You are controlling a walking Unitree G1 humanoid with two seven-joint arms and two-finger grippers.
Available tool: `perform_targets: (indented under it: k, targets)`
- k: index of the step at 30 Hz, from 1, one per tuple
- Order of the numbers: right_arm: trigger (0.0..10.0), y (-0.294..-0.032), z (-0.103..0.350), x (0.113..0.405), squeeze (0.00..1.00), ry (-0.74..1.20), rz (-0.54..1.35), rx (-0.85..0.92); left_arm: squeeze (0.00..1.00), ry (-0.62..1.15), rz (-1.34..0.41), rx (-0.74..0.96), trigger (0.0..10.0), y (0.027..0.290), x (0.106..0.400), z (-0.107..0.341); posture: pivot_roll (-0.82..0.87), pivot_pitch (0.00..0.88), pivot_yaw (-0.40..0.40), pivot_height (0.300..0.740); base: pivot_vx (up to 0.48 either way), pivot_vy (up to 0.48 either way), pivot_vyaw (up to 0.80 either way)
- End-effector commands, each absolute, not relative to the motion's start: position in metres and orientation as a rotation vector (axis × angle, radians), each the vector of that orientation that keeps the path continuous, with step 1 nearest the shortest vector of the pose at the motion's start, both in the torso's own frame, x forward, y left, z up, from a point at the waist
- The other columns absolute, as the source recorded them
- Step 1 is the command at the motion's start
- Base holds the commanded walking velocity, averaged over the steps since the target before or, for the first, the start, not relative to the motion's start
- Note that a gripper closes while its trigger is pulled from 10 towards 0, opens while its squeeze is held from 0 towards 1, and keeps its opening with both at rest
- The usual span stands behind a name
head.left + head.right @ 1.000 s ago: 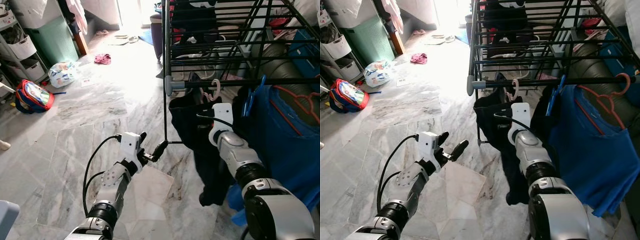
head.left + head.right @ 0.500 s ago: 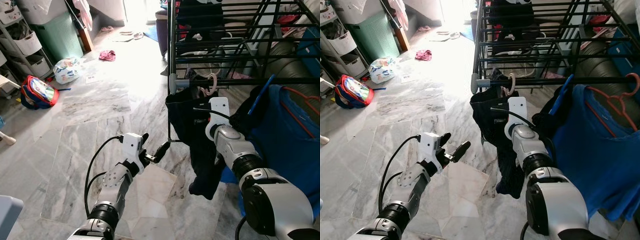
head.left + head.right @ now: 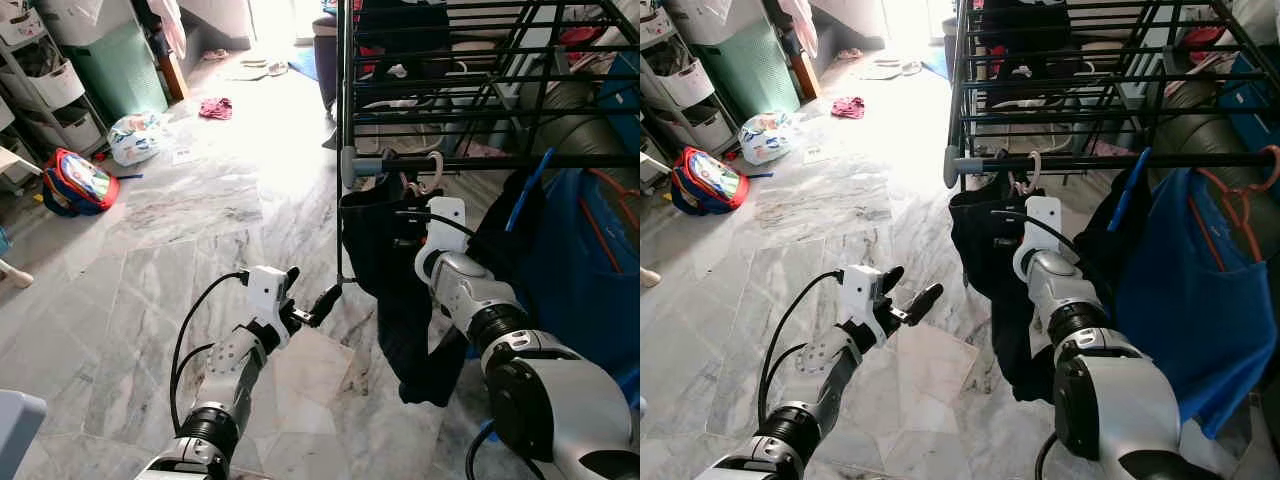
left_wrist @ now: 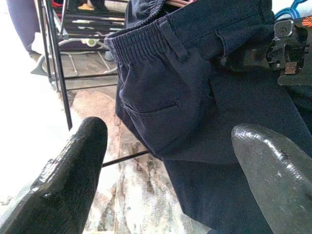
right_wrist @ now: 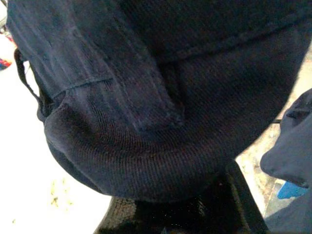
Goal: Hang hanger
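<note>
Taking the drying rack (image 3: 400,160) as the landmark: just to its left, over the marble floor (image 3: 170,230), the left gripper (image 3: 306,301) hovers with its two black fingers (image 4: 63,180) spread wide and nothing between them. It points toward the rack's lower crossbar and touches neither rack nor cloth; this arm looks to be waiting.

At the rack's near left corner, the hanger (image 3: 428,172) carries a pair of dark navy trousers (image 3: 395,270), which drape down far below the front rail. The hanger's pale hook sits at the rail (image 3: 1110,160), right beside its grey end cap (image 3: 350,165). Whether the hook is fully over the rail or only resting against it cannot be told from here.

The right gripper (image 3: 405,222) is pressed into the trousers just beneath that rail. Its fingers are buried in dark fabric, so I cannot tell if they are clamped or slack.

Further right along the same rail hang a blue garment (image 3: 1185,300) and an orange hanger (image 3: 1235,200).

The step in hand appears to be the final seating of the hook. The next move likely calls for confirming the hook rides over the rail, then loosening the right gripper and drawing it back without dragging the trousers off.
</note>
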State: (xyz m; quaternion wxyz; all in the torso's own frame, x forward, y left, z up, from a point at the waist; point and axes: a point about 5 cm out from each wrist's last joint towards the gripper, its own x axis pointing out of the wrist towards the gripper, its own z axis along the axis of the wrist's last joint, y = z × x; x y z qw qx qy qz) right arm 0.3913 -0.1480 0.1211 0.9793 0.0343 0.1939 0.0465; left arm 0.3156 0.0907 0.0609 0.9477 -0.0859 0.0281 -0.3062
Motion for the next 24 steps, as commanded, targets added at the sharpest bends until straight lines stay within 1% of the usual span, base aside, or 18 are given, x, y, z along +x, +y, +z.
perform_targets:
  k: [1, 5, 11, 16, 24]
  targets:
    - [10.0, -0.143, 0.115, 0.389, 0.00, 0.437, 0.117, 0.020, 0.00, 0.063, -0.626, -0.171, 10.0, 0.093, 0.314, 0.060, -0.03, 0.135, 0.075, 0.740, 0.000, 0.000, 0.00]
    - [10.0, -0.138, 0.113, 0.388, 0.00, 0.443, 0.144, -0.052, 0.00, 0.064, -0.625, -0.171, 10.0, 0.092, 0.315, 0.060, -0.03, 0.135, 0.075, 0.740, 0.000, 0.000, 0.00]
    - [10.0, -0.130, 0.113, 0.388, 0.00, 0.431, 0.169, -0.107, 0.00, 0.066, -0.624, -0.174, 10.0, 0.091, 0.315, 0.060, -0.03, 0.134, 0.076, 0.740, 0.000, 0.000, 0.00]
    - [10.0, -0.124, 0.118, 0.390, 0.00, 0.413, 0.174, -0.102, 0.00, 0.067, -0.624, -0.174, 10.0, 0.090, 0.315, 0.060, -0.03, 0.133, 0.074, 0.740, 0.000, 0.000, 0.00]
    - [10.0, -0.124, 0.119, 0.391, 0.00, 0.405, 0.164, -0.092, 0.00, 0.068, -0.621, -0.175, 10.0, 0.089, 0.315, 0.060, -0.03, 0.132, 0.068, 0.740, 0.000, 0.000, 0.00]
